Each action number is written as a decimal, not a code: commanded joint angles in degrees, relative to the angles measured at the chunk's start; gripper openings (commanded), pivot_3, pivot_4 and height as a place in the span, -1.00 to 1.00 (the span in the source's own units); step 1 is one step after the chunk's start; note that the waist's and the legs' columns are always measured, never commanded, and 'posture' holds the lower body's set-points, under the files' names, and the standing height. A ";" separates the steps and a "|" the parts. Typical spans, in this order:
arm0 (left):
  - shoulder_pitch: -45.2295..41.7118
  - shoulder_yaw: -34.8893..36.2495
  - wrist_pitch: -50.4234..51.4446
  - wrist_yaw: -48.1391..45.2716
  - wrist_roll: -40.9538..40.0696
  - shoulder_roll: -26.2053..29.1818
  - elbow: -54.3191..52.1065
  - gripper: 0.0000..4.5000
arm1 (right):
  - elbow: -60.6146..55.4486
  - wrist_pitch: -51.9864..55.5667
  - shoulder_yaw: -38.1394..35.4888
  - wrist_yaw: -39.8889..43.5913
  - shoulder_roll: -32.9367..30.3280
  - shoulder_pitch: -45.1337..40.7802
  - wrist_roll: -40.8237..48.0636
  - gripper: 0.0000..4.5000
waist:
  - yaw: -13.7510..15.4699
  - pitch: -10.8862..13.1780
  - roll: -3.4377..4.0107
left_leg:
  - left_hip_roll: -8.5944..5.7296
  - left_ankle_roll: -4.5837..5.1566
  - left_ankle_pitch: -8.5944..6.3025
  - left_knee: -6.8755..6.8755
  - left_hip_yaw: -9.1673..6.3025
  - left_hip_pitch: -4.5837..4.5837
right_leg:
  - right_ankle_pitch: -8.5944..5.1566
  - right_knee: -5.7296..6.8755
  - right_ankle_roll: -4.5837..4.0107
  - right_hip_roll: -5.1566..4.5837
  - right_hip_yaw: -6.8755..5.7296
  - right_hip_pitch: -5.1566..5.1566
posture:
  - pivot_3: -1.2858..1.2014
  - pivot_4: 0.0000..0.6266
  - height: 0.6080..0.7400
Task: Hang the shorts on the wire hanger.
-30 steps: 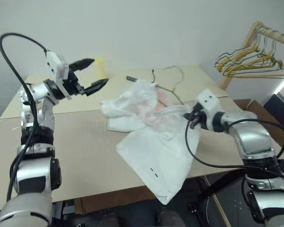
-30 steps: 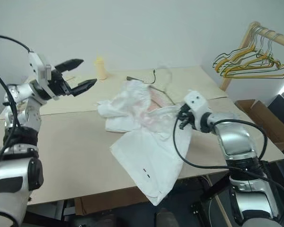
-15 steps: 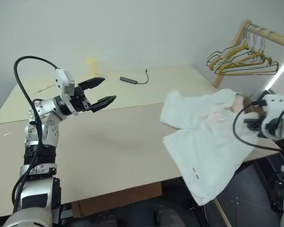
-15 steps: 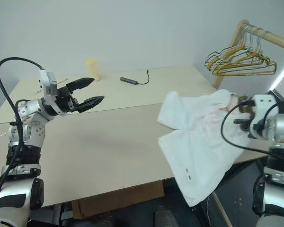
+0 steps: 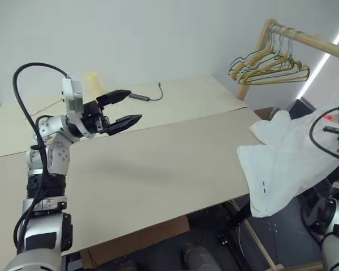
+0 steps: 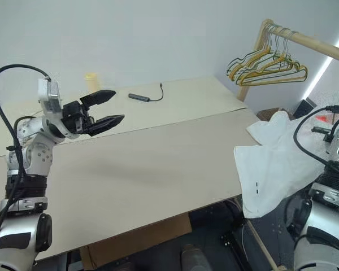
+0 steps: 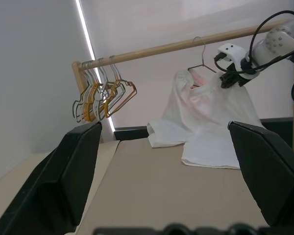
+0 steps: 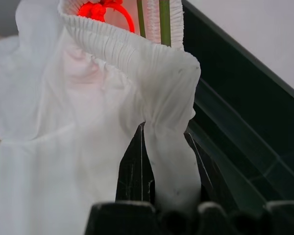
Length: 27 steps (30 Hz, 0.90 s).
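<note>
Head stereo pair, two wrist close-ups

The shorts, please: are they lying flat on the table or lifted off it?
Lifted: the shorts hang past the table edge.

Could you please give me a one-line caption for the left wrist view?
Seen between open left gripper fingers, the right gripper holds the white shorts on the wire hanger near the wooden rail.
</note>
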 commanded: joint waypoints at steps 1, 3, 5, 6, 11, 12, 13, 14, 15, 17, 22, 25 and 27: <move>0.03 1.12 0.27 0.34 -1.40 -0.13 -2.63 0.99 | 0.55 -7.22 -1.75 -4.29 -0.25 -4.12 -0.38 -1.00 | 0.07 0.01 0.02 | -0.01 0.00 0.00 0.00 -0.01 0.00 | 0.00 0.00 0.00 0.00 -0.01 0.01 | -0.11 -1.00 1.00; 0.14 0.76 0.63 1.25 -0.83 -0.32 -2.64 0.99 | 2.81 -8.91 -4.23 -5.62 0.52 -6.70 1.51 -1.00 | 0.08 0.01 0.02 | -0.01 0.00 0.00 0.01 0.00 0.02 | 0.00 0.00 0.01 0.00 0.00 0.02 | -0.11 -1.00 1.00; 0.33 0.30 0.39 1.19 -0.33 -0.47 -2.76 0.99 | 6.85 -11.08 -4.50 -8.07 0.10 -9.06 1.27 -1.00 | 0.09 0.01 0.02 | -0.01 0.01 0.00 0.00 0.00 0.03 | 0.01 -0.01 0.01 0.00 0.00 0.04 | -0.10 -1.00 1.00; 0.48 0.11 0.22 1.07 -0.16 -0.49 -2.92 0.99 | 9.16 -11.50 -4.17 -9.08 -0.41 -10.10 0.89 -1.00 | 0.09 0.01 0.02 | -0.01 0.01 0.00 0.00 0.01 0.03 | 0.01 -0.01 0.01 0.00 0.01 0.03 | -0.10 -1.00 1.00; 1.97 0.22 -0.19 1.95 0.42 -0.06 -4.28 0.99 | 23.86 -13.20 -6.67 -14.43 -3.78 -16.53 2.00 -1.00 | 0.16 0.05 0.08 | -0.03 0.01 0.00 -0.08 0.05 0.02 | 0.07 -0.07 -0.10 -0.02 0.04 0.02 | -0.09 -1.00 1.00; 2.31 0.31 -0.19 2.02 0.42 0.10 -4.52 0.99 | 25.58 -14.12 -7.46 -15.22 -4.32 -17.28 2.73 -1.00 | 0.19 0.06 0.09 | -0.03 0.02 0.00 -0.11 0.06 0.03 | 0.07 -0.08 -0.10 -0.02 0.05 0.01 | -0.09 -1.00 1.00; 2.56 0.37 -0.21 1.98 0.38 0.21 -4.61 0.99 | 26.99 -14.99 -8.14 -15.93 -4.67 -17.96 3.45 -1.00 | 0.25 0.06 0.10 | -0.03 0.02 0.00 -0.14 0.06 0.03 | 0.07 -0.09 -0.10 -0.01 0.06 0.01 | -0.08 -1.00 1.00; 2.98 0.46 -0.12 1.90 0.18 0.34 -5.07 0.99 | 28.83 -15.58 -9.03 -17.66 -5.15 -18.89 3.96 -1.00 | 0.27 0.08 0.13 | -0.03 0.02 0.00 -0.16 0.06 0.03 | 0.06 -0.10 -0.10 -0.01 0.05 0.01 | -0.08 -1.00 1.00; 3.36 0.52 0.08 1.80 -0.11 0.47 -5.62 0.99 | 30.48 -16.02 -9.19 -18.98 -5.63 -19.62 4.15 -1.00 | 0.29 0.10 0.16 | -0.03 0.02 0.00 -0.16 0.06 0.04 | 0.06 -0.10 -0.10 -0.01 0.06 0.01 | -0.08 -1.00 1.00; 3.99 0.62 0.66 0.83 -1.23 0.65 -6.83 0.99 | 33.75 -16.16 -10.30 -21.84 -6.40 -20.94 4.93 -1.00 | 0.31 0.13 0.19 | -0.04 0.02 0.00 -0.17 0.07 0.05 | 0.06 -0.10 -0.08 -0.01 0.09 0.01 | -0.08 -1.00 1.00; 4.75 0.65 1.46 -0.76 -2.29 0.88 -7.45 0.99 | 38.70 -16.73 -11.18 -25.22 -6.91 -21.90 7.47 -1.00 | 0.34 0.13 0.21 | -0.03 0.02 0.00 -0.20 0.10 0.11 | -0.01 -0.12 0.02 0.00 0.14 0.04 | -0.07 -1.00 1.00; 4.85 0.69 1.28 -1.27 -2.32 0.93 -7.24 0.99 | 40.14 -17.42 -10.29 -26.39 -6.97 -21.60 7.94 -1.00 | 0.38 0.13 0.20 | -0.03 0.03 0.00 -0.20 0.10 0.20 | -0.10 -0.13 0.17 0.01 0.16 0.13 | -0.08 -1.00 1.00; 4.90 0.84 1.11 -1.69 -2.72 0.73 -7.37 0.99 | 40.84 -17.78 -10.29 -26.83 -7.15 -21.45 8.62 -1.00 | 0.42 0.13 0.20 | -0.03 0.03 0.00 -0.20 0.10 0.20 | -0.12 -0.13 0.21 0.01 0.16 0.13 | -0.08 -1.00 1.00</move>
